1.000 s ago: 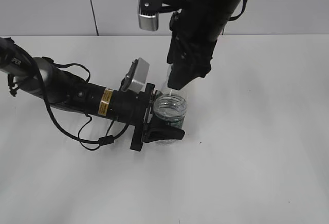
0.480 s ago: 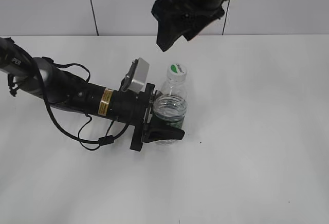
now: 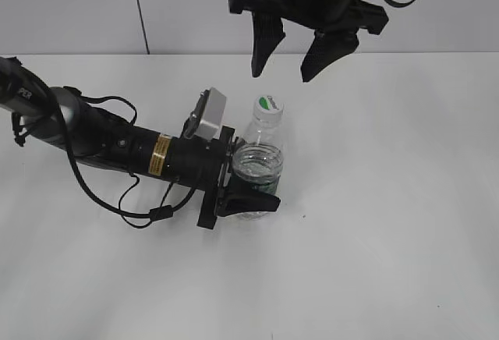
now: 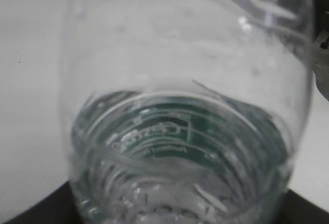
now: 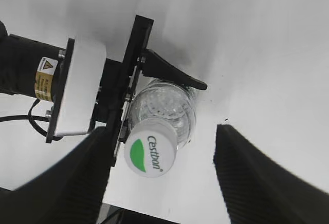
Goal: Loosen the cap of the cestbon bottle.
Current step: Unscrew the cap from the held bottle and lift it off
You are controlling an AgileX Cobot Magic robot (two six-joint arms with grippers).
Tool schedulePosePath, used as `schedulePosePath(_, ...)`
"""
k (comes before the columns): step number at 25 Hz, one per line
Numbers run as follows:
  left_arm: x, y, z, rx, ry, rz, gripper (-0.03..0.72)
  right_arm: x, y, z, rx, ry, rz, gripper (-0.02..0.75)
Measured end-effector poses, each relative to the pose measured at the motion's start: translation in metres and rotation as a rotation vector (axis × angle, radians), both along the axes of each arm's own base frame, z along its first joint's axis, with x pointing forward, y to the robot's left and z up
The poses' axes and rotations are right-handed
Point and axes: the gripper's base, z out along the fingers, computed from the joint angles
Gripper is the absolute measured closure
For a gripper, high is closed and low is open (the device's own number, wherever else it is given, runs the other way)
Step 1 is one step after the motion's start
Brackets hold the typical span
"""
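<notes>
Two grippers in your view. Cestbon bottle [image 3: 258,167] stands upright mid-table [image 3: 390,223]: clear ribbed plastic, dark green label band low on body, narrow neck. Cap [image 3: 270,104] on neck, round, white, smooth, green patch plus "Cestbon" print on top. Your left gripper [image 3: 248,188] lies low and horizontal, black fingers clamped around bottle's lower body. Your right gripper [image 3: 290,58] hangs above cap, dark ridged fingers [image 5: 254,175] spread wide, touching nothing, holding nothing. Tabletop plain white, matte.
</notes>
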Motion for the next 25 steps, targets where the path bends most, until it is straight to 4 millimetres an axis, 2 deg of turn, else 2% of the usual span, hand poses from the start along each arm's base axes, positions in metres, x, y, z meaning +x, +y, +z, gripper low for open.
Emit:
schedulePosePath(7, 0.0, 0.0, 0.0, 0.001, 0.012, 0.007, 0.284, -0.004, 0.007, -0.002, 0.021, 0.036, -0.046, 0.255)
schedulePosePath(16, 0.0, 0.0, 0.0, 0.002, 0.026, 0.012, 0.284, -0.009, 0.007, -0.028, -0.025, 0.116, -0.05, 0.255)
schedulePosePath(25, 0.0, 0.0, 0.0, 0.002, 0.027, 0.012, 0.284, -0.009, 0.007, -0.03, -0.026, 0.12, -0.052, 0.273)
